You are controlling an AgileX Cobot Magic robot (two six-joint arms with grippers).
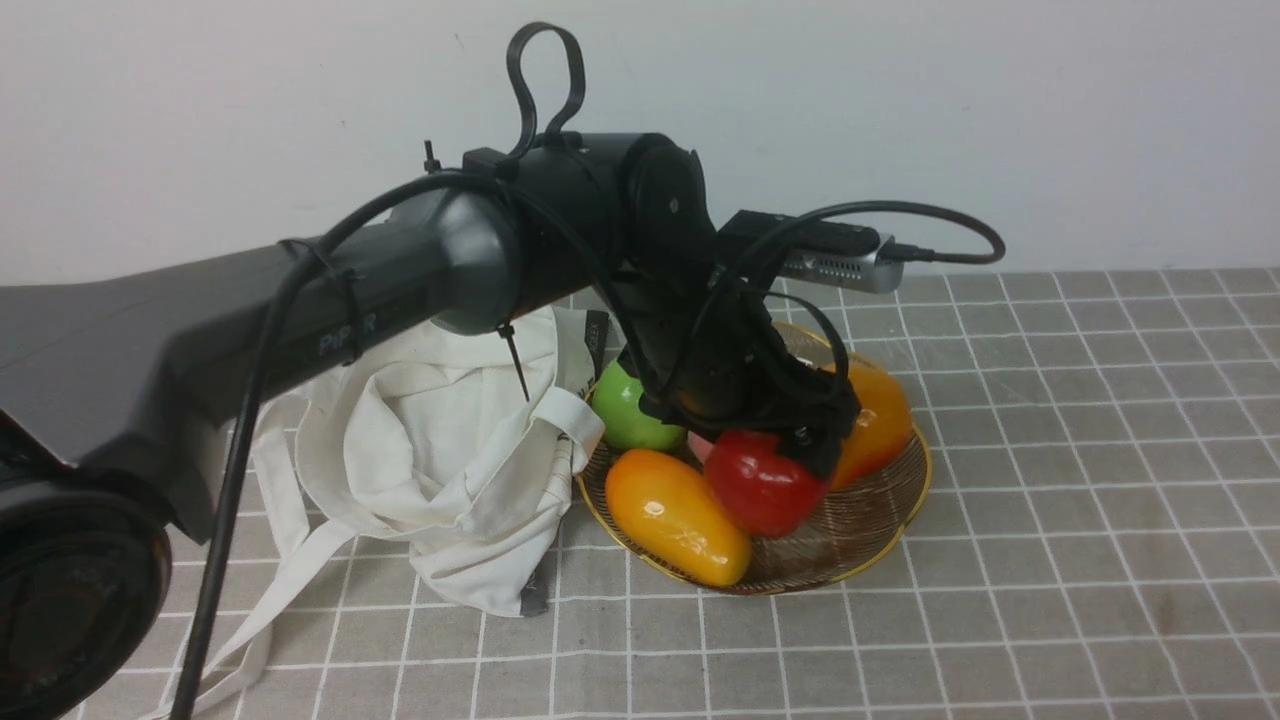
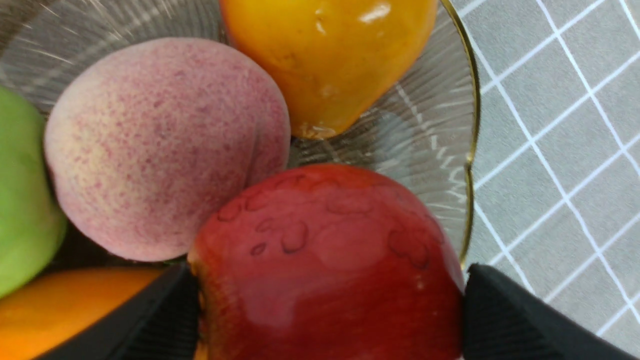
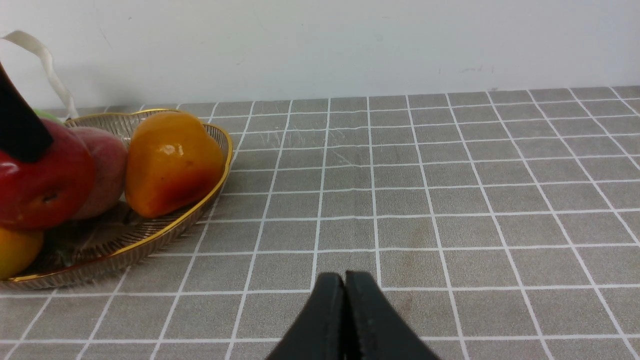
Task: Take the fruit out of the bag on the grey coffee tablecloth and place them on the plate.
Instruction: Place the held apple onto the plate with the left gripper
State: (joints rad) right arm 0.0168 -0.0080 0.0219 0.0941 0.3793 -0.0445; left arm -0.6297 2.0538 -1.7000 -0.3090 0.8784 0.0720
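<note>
The glossy red fruit [image 1: 760, 485] is over the front of the plate [image 1: 880, 540], pressed against a peach and a yellow fruit. My left gripper [image 1: 775, 440] comes down on it from above. In the left wrist view both black fingers [image 2: 500, 310] touch the red fruit's [image 2: 325, 260] sides, but the gripper is still open. The off-white bag [image 1: 440, 450] lies slumped on the grey coffee tablecloth [image 1: 1050, 500], left of the plate. My right gripper [image 3: 345, 285] hovers low over the cloth, right of the plate [image 3: 165, 232], shut and holding nothing.
The plate also holds a green apple [image 1: 625, 410], a fuzzy pink peach [image 2: 165, 145] and two orange-yellow fruits [image 1: 675, 515] [image 1: 875, 420]. The bag's straps trail toward the front left. A white wall stands behind the table.
</note>
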